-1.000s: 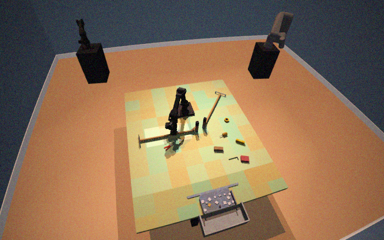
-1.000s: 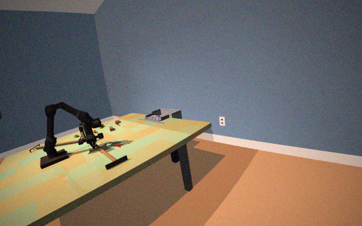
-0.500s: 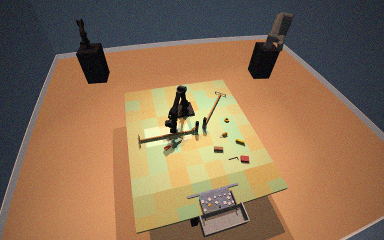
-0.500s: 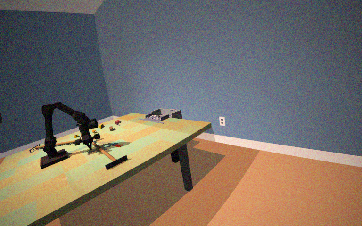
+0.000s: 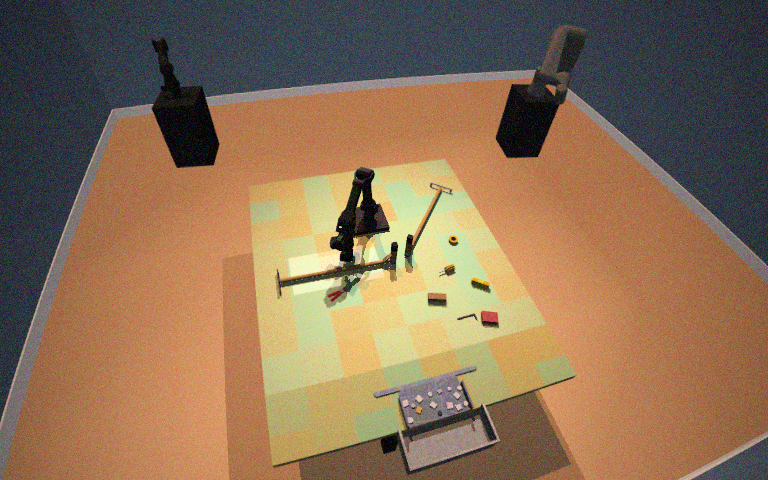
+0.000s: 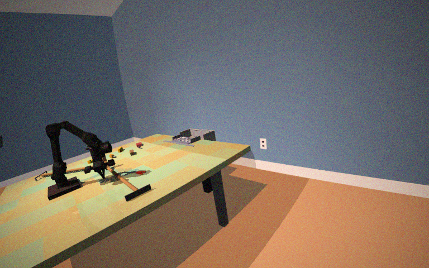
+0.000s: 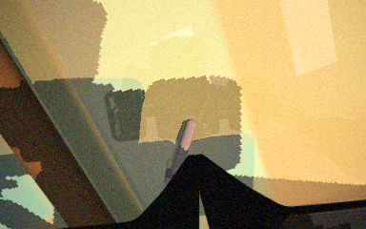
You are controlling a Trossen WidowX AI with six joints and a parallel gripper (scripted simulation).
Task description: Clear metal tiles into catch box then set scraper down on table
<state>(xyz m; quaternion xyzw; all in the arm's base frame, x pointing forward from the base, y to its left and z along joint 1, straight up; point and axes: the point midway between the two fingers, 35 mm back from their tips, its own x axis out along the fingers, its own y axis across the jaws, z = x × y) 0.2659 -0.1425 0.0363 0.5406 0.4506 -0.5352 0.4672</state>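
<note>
My gripper (image 5: 346, 259) (image 6: 103, 177) (image 7: 195, 161) is shut and empty, pointing down just beside a long wooden handle (image 5: 317, 275) (image 6: 124, 181) (image 7: 50, 154). This handle ends in a flat black blade (image 5: 279, 282) (image 6: 138, 192) and lies across the table. A second long-handled tool (image 5: 425, 217) has an open frame head (image 5: 440, 187) (image 6: 41, 176). The steel plate (image 5: 425, 417) at the table's far edge carries several pale tiles, an orange one (image 5: 419, 409) and a dark one (image 5: 440, 413). The catch box (image 5: 492, 425) (image 6: 204, 133) adjoins it and shows no tiles inside.
Two black posts (image 5: 394, 251) (image 5: 408, 245) stand near the handle ends. Red-handled pliers (image 5: 339, 292) (image 6: 141, 172) lie beyond the blade tool's handle. A small pinkish rod (image 7: 189, 134) shows by my fingertips. A brown block (image 5: 436, 297), a red block (image 5: 489, 317) and a hex key (image 5: 466, 316) lie farther out.
</note>
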